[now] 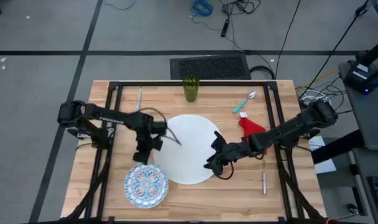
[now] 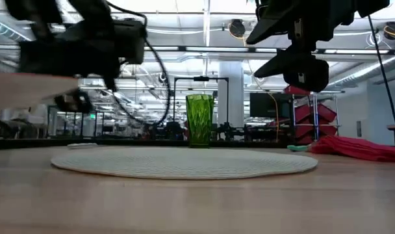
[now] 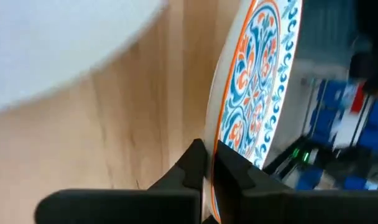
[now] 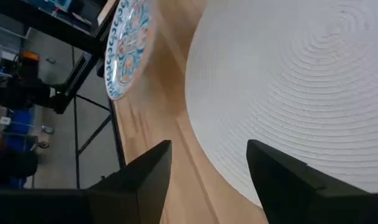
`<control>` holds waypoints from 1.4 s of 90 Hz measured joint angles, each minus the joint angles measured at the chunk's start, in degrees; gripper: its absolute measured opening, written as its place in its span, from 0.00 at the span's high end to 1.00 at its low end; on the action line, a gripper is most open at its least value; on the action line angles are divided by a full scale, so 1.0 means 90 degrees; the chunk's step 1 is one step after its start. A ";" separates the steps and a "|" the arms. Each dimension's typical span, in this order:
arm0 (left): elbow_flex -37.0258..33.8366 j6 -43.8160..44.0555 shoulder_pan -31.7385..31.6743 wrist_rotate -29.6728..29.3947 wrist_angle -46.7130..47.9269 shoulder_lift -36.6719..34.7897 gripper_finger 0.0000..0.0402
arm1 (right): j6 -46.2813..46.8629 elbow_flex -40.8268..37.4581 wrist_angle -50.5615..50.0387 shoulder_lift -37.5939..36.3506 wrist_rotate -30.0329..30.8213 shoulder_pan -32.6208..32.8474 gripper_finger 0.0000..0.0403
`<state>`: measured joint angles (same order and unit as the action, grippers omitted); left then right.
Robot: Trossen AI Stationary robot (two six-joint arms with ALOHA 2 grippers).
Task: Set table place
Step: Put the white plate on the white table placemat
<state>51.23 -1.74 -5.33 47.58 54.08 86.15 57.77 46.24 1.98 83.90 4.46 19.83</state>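
Pinching the patterned plate (image 3: 258,93) by its rim, left pincer (image 3: 209,163) carries it face-up; right pincer (image 4: 207,168) gapes empty.

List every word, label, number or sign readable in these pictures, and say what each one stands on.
None can be read. The patterned plate held on edge in the left claw carries only ornament, no lettering. The white placemat, green tumbler and red napkin are plain. Any signs in the room behind the table are too blurred to read.

A large white round placemat (image 1: 188,148) lies mid-table; the smaller blue-and-red patterned plate (image 1: 145,185) sits at its near-left, the green tumbler (image 1: 190,89) behind, and the red cloth napkin (image 1: 251,126) to its right.
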 joint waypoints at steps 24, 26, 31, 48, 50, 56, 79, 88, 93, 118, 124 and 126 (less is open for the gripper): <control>0.0566 0.1300 -0.0804 0.0023 -0.0459 -0.0002 1.00 | -0.0222 0.0000 -0.0019 -0.0002 0.0084 0.0193 0.51; 0.0570 0.1475 -0.0863 0.0022 -0.0563 -0.0002 1.00 | -0.0225 0.0000 -0.0021 -0.0002 0.0139 0.0204 0.51; 0.0569 0.2055 -0.1002 -0.0064 -0.0803 -0.0002 1.00 | -0.0232 0.0000 -0.0013 -0.0002 0.0289 0.0247 0.51; 0.0450 0.3174 -0.1257 -0.0501 -0.2078 0.0088 1.00 | -0.0242 0.0000 -0.0012 -0.0002 0.0501 0.0316 0.51; 0.0430 0.3269 -0.1280 -0.0502 -0.2236 0.0111 1.00 | -0.0242 0.0000 -0.0007 -0.0002 0.0502 0.0316 0.51; 0.0407 0.3529 -0.1341 -0.0530 -0.2535 0.0247 1.00 | -0.0237 0.0000 -0.0012 -0.0002 0.0504 0.0316 0.51; 0.0399 0.3740 -0.1662 -0.0697 -0.2993 0.1123 1.00 | -0.0281 0.0000 -0.0012 -0.0003 0.0508 0.0316 0.51; 0.0390 0.3650 -0.1756 -0.0656 -0.3111 0.1381 1.00 | -0.0283 0.0000 -0.0032 -0.0005 0.0507 0.0316 0.51; 0.0390 0.3641 -0.1798 -0.0604 -0.3255 0.1444 1.00 | -0.0283 0.0000 -0.0036 -0.0005 0.0504 0.0316 0.51; 0.0390 0.3658 -0.1997 -0.0548 -0.3561 0.1457 1.00 | -0.0283 0.0000 -0.0058 -0.0005 0.0498 0.0353 0.51; 0.0390 0.3657 -0.2028 -0.0548 -0.3567 0.1457 1.00 | -0.0283 0.0000 -0.0058 -0.0005 0.0499 0.0353 0.51; 0.0390 0.3654 -0.2036 -0.0548 -0.3567 0.1457 1.00 | -0.0283 0.0000 -0.0059 -0.0005 0.0499 0.0353 0.51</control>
<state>54.74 31.15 -23.65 42.65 21.98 99.26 55.22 46.24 1.45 83.85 8.95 23.00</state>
